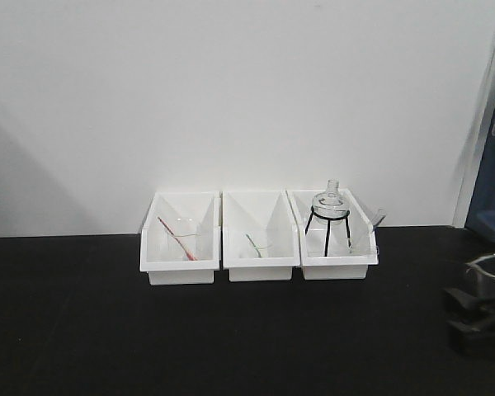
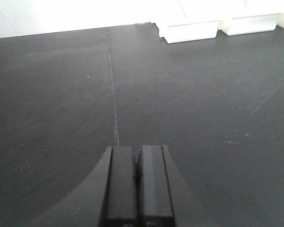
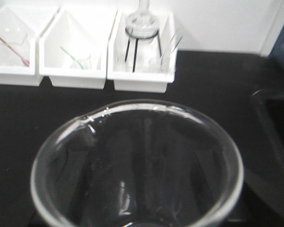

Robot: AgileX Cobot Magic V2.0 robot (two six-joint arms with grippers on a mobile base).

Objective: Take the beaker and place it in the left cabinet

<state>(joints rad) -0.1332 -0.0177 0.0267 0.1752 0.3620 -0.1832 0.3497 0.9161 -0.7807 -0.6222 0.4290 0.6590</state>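
Beaker sits right up at the R wrist cam, its rim filling the view, spout at upper left. R gripper is clamped on it, low at the right edge of the front view. L gripper has its fingers pressed together, low over the black table. Wide open tabletop runs btwn both arms and three white bins lined up along the wall. Flask stands in the rightmost bin.

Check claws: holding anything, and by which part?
Right claw grips the beaker around its body, below the rim. Left claw is shut and holds nothing.
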